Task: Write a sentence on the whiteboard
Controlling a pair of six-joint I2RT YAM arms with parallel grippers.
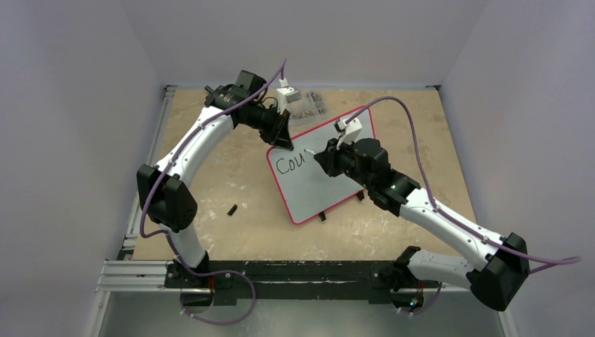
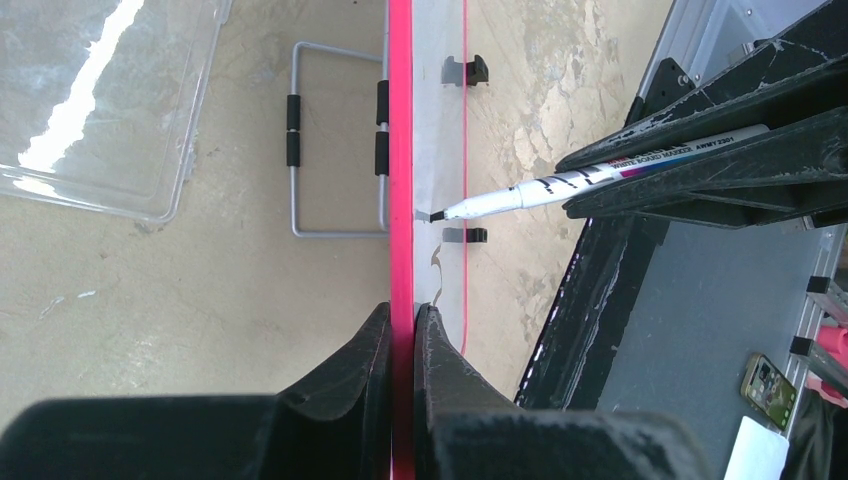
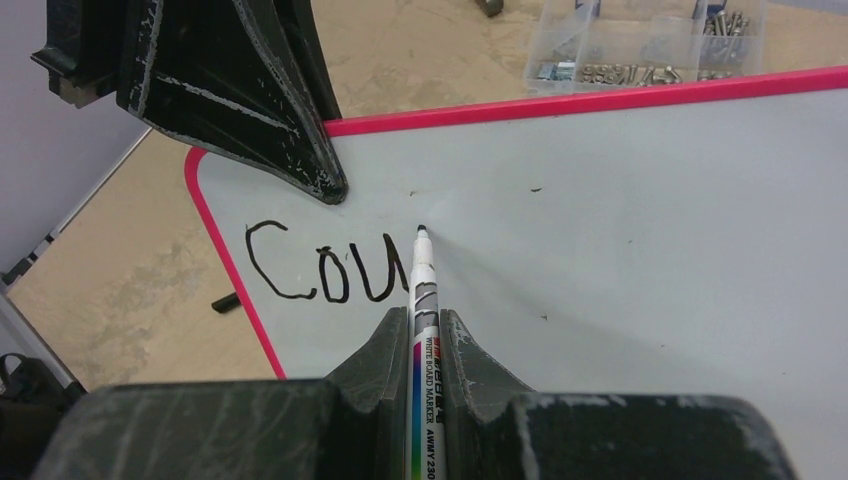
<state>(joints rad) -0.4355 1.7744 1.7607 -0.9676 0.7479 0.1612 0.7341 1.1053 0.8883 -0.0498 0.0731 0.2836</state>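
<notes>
**A:** Where's the whiteboard [image 1: 316, 193] rn?

**Me:** Mid worktop [image 1: 231, 168], turned at an angle, its two black feet on the near edge. "Cou" [image 3: 318, 268] is written by its far-left corner.

**A:** Why's ur left pincer [image 2: 401, 322] on it?

**Me:** It's clenched on the red-pink frame at the far edge, one finger each side, just beyond the letters. I reckon that's so the board doesn't skid under pen strokes. That edge is lifted, not flat.

**A:** And the other?

**Me:** My right pincer [image 3: 426, 335] is clamped on the marker [image 3: 421, 285]. The barrel runs straight out betw. the fingers, so the nib leads & my wrist cam sees the line. The nib sits just right of the "u", at the board surface. Touching or just off, can't tell.

**A:** How far along?

**Me:** Early imo. Three letters, no whole word yet, lots of bare board to the right.

**A:** Anything in the way?

**Me:** A clear parts box [image 1: 309, 105] sits beyond the board's far edge. A small black bit [image 1: 232, 209] lies on the worktop left of the board. Both are apart from the writing area, so prob no trouble.
</notes>
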